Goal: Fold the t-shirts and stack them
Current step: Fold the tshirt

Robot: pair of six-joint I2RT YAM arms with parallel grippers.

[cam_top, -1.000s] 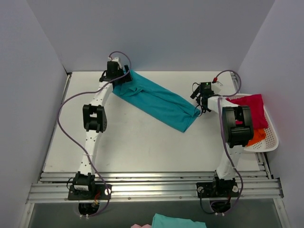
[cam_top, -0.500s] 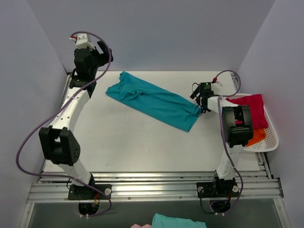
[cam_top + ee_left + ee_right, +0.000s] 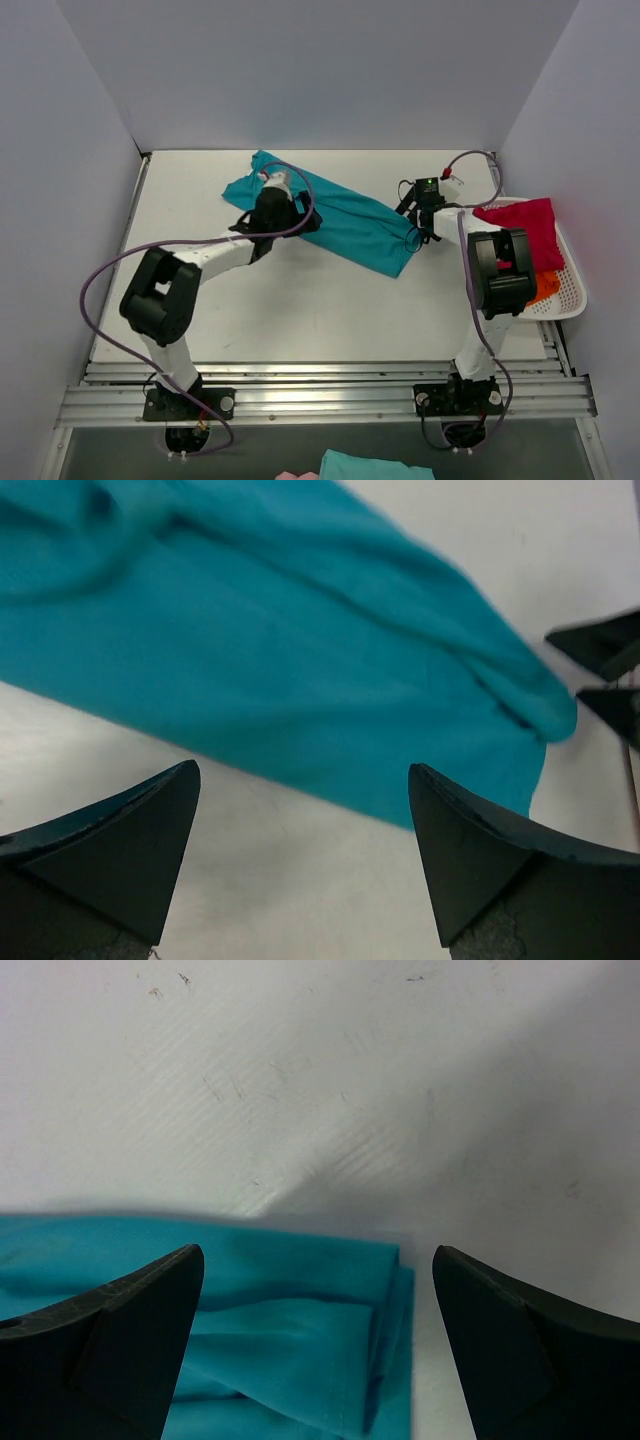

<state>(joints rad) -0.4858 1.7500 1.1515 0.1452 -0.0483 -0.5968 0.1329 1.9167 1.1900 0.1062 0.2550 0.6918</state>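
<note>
The teal-blue t-shirt (image 3: 340, 215) lies in a long folded band slanting across the far part of the table. My left gripper (image 3: 303, 220) is open and empty, low over the band's near edge; in the left wrist view (image 3: 302, 770) bare table shows between its fingers and the shirt (image 3: 300, 660) lies just ahead. My right gripper (image 3: 413, 228) is open at the band's right end; in the right wrist view (image 3: 317, 1250) the shirt's folded corner (image 3: 300, 1310) lies between its fingers. The crimson-pink t-shirt (image 3: 525, 225) and the orange t-shirt (image 3: 540, 288) lie in the basket.
The white slatted basket (image 3: 575, 290) stands at the table's right edge. More teal cloth (image 3: 375, 466) and a bit of pink cloth lie below the front rail. Grey walls enclose the table on the left, far and right sides.
My left arm let go of the shirt's far left end, swung up and away, then came down at the middle of the shirt's near edge. The right gripper shifted slightly left.
</note>
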